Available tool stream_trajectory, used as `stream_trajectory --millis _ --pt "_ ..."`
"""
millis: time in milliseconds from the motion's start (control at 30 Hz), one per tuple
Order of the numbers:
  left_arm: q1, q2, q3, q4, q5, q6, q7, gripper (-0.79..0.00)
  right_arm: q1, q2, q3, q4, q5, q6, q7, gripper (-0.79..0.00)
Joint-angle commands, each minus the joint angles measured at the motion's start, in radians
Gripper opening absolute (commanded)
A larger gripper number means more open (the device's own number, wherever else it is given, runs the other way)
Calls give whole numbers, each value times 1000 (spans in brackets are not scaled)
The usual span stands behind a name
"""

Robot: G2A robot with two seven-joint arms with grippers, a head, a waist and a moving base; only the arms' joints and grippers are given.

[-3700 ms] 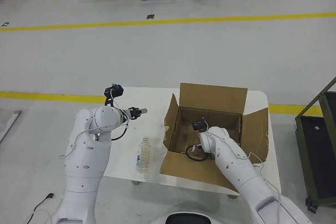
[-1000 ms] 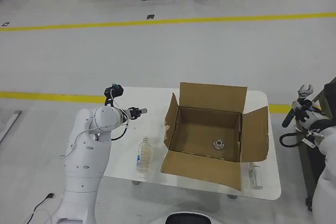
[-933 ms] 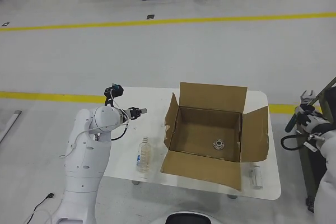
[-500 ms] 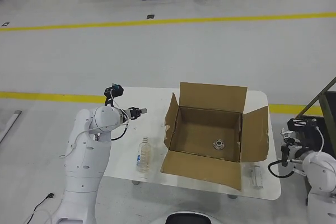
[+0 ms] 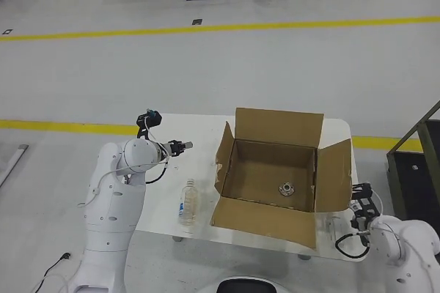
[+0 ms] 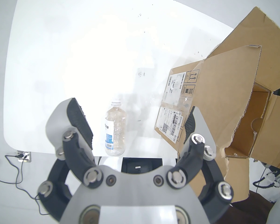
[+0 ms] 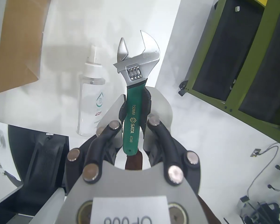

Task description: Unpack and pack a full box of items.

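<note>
The right gripper (image 7: 133, 104) is clenched on a green-handled adjustable wrench (image 7: 137, 57). It holds the wrench over the table's (image 5: 183, 124) right edge, near the corner closest to the robot and just beside the cardboard box's (image 5: 238, 212) right-hand flap. The pads grip the handle roughly mid-length, with the steel head sticking out well past the fingertips.

I'd judge the wrench to be stiff and fairly heavy, with most of its weight in the head, so it may want to pivot in the grip. The sleeved handle looks far less slippery than the polished metal, and a hold closer to the head would steady it.

Below it a clear spray bottle (image 7: 91, 94) lies on the table by that same edge. One small round part (image 5: 286, 189) sits on the box floor.

Over by the left edge, the left gripper (image 6: 135, 122) hangs released above a water bottle (image 6: 115, 129) lying on its side.
</note>
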Motion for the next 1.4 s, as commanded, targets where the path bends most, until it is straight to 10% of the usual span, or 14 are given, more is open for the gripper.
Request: stream_trajectory --millis 0,233,833,1000,1133,1367 --pt "0 0 0 0 0 0 0 0 0 0 -9 17 0 9 -6 -785" --pt "0 0 0 0 0 0 0 0 16 2 -44 76 -27 24 -20 -785" --pt "0 0 0 0 0 0 0 0 65 10 -86 148 -43 45 -20 -489" --pt "0 0 0 0 0 0 0 0 74 15 3 21 27 102 -7 -514" --pt "0 0 0 0 0 0 0 0 98 20 107 -149 109 174 2 -785" --pt "0 0 0 0 0 0 0 0 220 26 104 -359 184 243 -9 -785"
